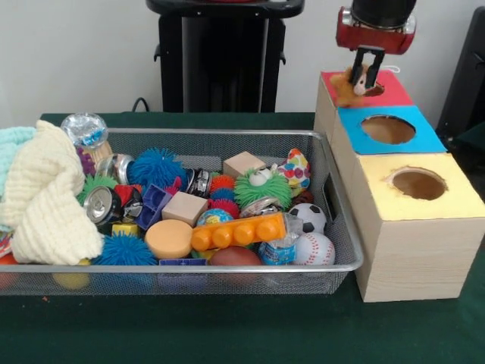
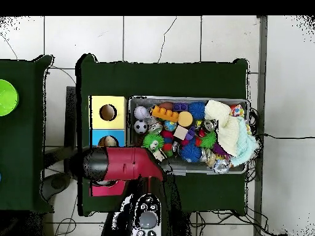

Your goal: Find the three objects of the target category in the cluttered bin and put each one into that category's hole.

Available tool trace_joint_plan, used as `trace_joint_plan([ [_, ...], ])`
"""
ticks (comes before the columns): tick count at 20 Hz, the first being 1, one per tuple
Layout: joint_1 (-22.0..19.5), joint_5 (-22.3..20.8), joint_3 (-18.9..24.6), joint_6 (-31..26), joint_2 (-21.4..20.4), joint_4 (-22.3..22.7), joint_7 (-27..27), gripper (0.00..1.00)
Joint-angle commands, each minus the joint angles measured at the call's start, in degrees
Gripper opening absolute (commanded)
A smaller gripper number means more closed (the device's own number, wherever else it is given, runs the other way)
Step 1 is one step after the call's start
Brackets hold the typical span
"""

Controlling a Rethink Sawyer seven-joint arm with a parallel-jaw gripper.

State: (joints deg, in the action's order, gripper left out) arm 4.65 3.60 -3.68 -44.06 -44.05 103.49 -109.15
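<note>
1. Bin [image 1: 345, 227] is sitting beside the box [image 1: 413, 243], packed with balls, blocks, cans and cloth [image 1: 45, 197]; remaining targets are probably hiding in that clutter.
2. Box is showing three holes: red [image 1: 377, 89] farthest, blue [image 1: 388, 129] in the middle, yellow [image 1: 418, 184] nearest.
3. Gripper [image 1: 366, 76] is hanging over the red hole, its fingers closing on a small brown plush toy [image 1: 355, 83].
4. Toy is sitting at the hole's rim, partly off to one side, so centring it over the opening before letting go is looking wise, lest it catch on the edge.
</note>
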Motion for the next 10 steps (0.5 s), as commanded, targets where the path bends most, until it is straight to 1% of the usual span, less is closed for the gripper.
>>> trace_joint_plan([
  [1,3.38,3.00,0.51,-12.15,-0.08,2.25,-14.34,0.00],
  [4,3.71,2.06,-0.70,-13.63,0.07,1.31,-13.41,0.00],
  [7,3.68,2.15,-1.13,-14.17,0.27,1.05,-13.06,0.00],
  [9,2.89,3.62,-0.48,-12.68,0.61,2.98,-12.41,0.00],
  [10,2.52,3.99,-0.39,-10.70,1.17,4.25,-12.23,0.00],
])
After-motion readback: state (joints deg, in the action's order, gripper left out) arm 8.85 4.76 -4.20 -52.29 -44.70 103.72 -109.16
